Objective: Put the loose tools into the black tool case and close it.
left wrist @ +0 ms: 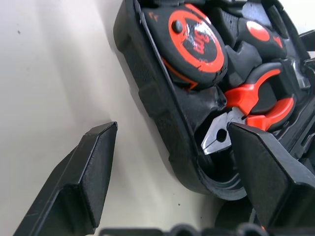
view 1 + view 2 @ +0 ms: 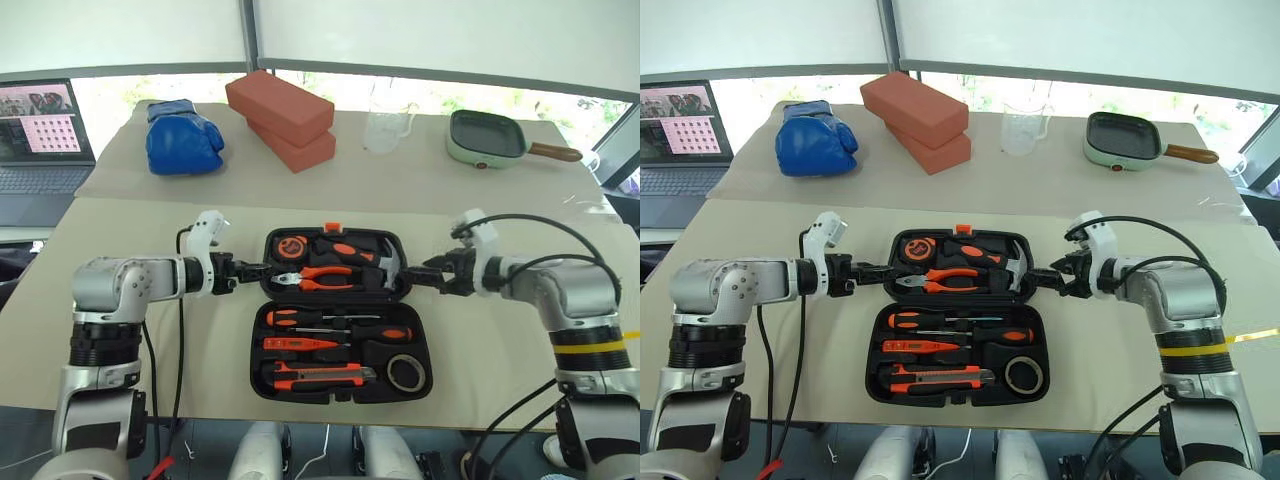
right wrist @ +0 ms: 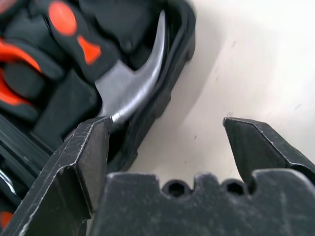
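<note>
Tabletop: both pincers, left and right, seemingly released, straddle black tool case lid edges.

The tool case is black with an orange latch. Inside it, two screwdrivers have black-and-orange handles, the tester screwdriver is red, the utility knife is orange and black, and the tape roll is black. The pliers have orange handles, the hammer a steel-grey head, and the round tape measure is black and orange. Behind lie two red bricks, a blue boxing glove and a pale green pan with a brown handle. The table is beige. The fingers are black.
</note>
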`<state>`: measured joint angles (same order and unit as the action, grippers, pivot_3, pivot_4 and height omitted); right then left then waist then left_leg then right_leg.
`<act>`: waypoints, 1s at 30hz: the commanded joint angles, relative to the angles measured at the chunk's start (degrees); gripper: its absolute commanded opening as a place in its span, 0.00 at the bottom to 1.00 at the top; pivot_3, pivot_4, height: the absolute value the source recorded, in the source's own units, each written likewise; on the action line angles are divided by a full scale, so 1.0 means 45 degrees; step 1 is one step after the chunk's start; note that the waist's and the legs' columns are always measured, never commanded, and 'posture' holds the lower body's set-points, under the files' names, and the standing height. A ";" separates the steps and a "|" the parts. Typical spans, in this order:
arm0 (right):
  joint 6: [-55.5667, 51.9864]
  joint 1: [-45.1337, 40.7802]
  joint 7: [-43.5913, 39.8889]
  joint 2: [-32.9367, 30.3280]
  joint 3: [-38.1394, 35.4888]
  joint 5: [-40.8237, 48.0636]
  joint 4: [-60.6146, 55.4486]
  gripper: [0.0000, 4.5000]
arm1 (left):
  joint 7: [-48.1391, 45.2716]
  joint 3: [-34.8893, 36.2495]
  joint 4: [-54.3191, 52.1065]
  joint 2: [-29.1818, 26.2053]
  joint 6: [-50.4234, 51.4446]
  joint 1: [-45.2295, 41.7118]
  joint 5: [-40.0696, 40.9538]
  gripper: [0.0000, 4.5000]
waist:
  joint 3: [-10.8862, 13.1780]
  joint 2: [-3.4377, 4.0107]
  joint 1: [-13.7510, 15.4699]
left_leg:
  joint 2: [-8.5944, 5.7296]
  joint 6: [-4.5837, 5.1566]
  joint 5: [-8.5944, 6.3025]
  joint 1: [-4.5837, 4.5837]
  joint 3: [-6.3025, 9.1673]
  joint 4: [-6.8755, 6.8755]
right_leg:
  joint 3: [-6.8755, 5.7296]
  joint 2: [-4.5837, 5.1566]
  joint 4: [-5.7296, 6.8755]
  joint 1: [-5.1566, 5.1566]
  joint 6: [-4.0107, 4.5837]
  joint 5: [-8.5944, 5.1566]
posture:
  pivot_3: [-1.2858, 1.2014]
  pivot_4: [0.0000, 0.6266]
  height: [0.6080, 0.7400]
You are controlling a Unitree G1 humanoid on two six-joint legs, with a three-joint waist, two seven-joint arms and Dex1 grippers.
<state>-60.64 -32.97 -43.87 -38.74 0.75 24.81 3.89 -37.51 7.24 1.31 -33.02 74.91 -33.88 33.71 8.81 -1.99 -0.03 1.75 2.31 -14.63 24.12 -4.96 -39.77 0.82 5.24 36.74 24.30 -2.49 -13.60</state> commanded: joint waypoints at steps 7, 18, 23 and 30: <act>0.0235 0.0205 -0.0340 -0.0118 0.0071 0.0134 -0.0906 0.15 | 0.0063 -0.0343 0.0047 0.0177 -0.0652 -0.0088 -0.0043 0.18 | 0.0000 0.0000 0.0029 | -0.0004 0.0004 -0.0002 -0.0006 0.0009 -0.0005 | -0.0007 0.0003 -0.0005 -0.0007 0.0000 0.0000 | 0.52 0.24 0.99; 0.0585 0.0044 -0.0409 0.0288 -0.0817 0.0941 -0.2142 0.00 | -0.0290 -0.0545 -0.0847 0.0598 -0.1508 0.0001 0.0191 0.00 | 0.0000 0.0001 0.0124 | -0.0009 0.0006 0.0010 -0.0052 0.0009 -0.0016 | 0.0004 0.0014 -0.0003 -0.0029 0.0002 0.0002 | 0.52 0.24 0.99; 0.2004 -0.0151 0.0453 0.0855 -0.1521 0.0609 -0.2928 0.00 | -0.0392 -0.0528 -0.2307 0.1055 -0.4795 0.0045 -0.0461 0.00 | 0.0010 0.0000 0.0124 | -0.0006 -0.0004 0.0017 -0.0007 0.0009 -0.0017 | 0.0006 0.0013 0.0002 0.0015 0.0007 0.0005 | 0.52 0.24 0.99; 0.4815 0.1277 0.0636 0.0600 -0.1068 -0.1008 -0.3524 0.00 | -0.0451 -0.0761 -0.2960 0.1090 -0.7810 0.1376 -0.1633 0.00 | 0.0015 0.0004 0.0135 | -0.0005 -0.0003 0.0022 0.0036 0.0010 0.0002 | -0.0004 0.0008 -0.0003 0.0045 0.0008 0.0017 | 0.52 0.24 0.99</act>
<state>-44.10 -27.00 -39.69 -36.18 -4.85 20.39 -7.82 -37.90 4.77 -8.06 -29.35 43.97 -27.49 25.74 8.88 -1.97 0.58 1.75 2.30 -14.54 24.29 -4.93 -39.76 0.80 5.27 36.73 24.47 -2.46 -13.53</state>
